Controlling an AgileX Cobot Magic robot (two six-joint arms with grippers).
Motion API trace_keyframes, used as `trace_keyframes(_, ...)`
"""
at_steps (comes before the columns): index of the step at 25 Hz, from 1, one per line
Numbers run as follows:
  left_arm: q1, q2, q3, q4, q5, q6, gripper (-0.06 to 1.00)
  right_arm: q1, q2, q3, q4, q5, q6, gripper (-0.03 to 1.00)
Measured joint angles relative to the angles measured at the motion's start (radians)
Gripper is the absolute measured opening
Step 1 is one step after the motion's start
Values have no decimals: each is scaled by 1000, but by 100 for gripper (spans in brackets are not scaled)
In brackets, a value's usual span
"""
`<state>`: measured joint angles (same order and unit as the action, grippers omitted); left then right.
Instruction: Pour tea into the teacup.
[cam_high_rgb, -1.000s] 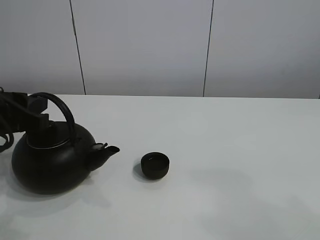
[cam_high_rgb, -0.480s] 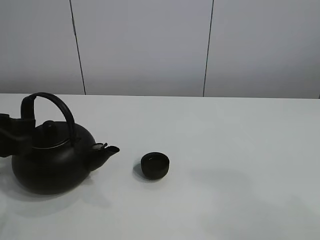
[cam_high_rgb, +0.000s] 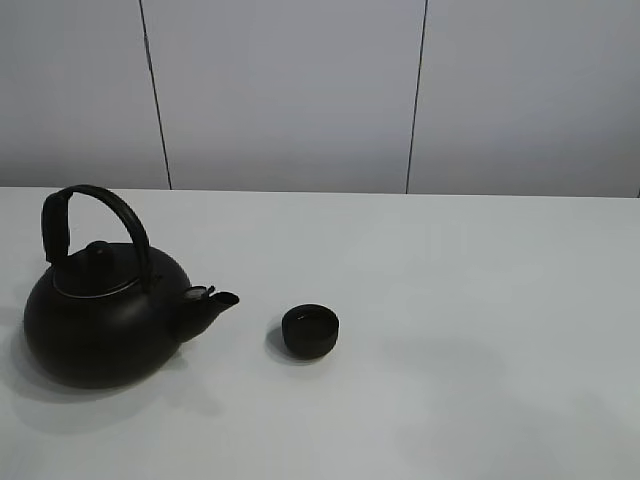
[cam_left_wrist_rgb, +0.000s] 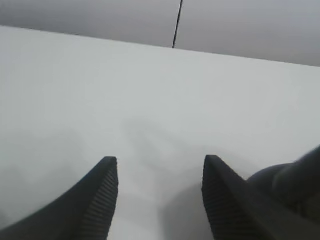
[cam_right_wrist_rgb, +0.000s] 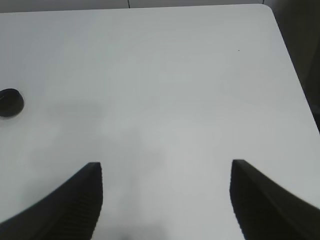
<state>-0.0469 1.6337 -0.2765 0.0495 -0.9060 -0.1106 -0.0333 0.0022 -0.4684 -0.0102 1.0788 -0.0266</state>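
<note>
The small matte-black teacup (cam_high_rgb: 310, 331) stands upright on the white table, just right of the kettle's spout. It also shows far off in the right wrist view (cam_right_wrist_rgb: 10, 102). The big black kettle (cam_high_rgb: 105, 310) with its arched handle stands at the left, spout towards the cup. A dark edge of the kettle (cam_left_wrist_rgb: 292, 177) shows in the left wrist view. My left gripper (cam_left_wrist_rgb: 159, 172) is open and empty over bare table beside the kettle. My right gripper (cam_right_wrist_rgb: 165, 177) is open and empty, well away from the cup. Neither gripper shows in the exterior view.
The white table (cam_high_rgb: 460, 300) runs back to a grey panelled wall (cam_high_rgb: 300, 90). The table's far corner and side edge (cam_right_wrist_rgb: 280, 30) show in the right wrist view, with a dark floor beyond.
The left arm, which was at the kettle's handle at the far left, has pulled back out of the exterior view. The kettle and the teacup have not moved.
</note>
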Motion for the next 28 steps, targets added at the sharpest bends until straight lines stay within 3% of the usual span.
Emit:
trace_keyframes(5, 151, -47, -183, 300, 334, -344, 38, 0, 0, 0, 0, 0, 0, 49)
trace_keyframes(9, 222, -134, -282, 520, 452, -648, 38, 0, 0, 0, 0, 0, 0, 49)
trace_keyframes(16, 452, -256, -351, 807, 453, -935, 38, 0, 0, 0, 0, 0, 0, 49)
trace_keyframes(20, 577, -320, -353, 960, 374, -1062, 38, 0, 0, 0, 0, 1, 0, 49)
trace_keyframes(28, 612, -637, -383, 1258, 159, -1277, 38, 0, 0, 0, 0, 1, 0, 49)
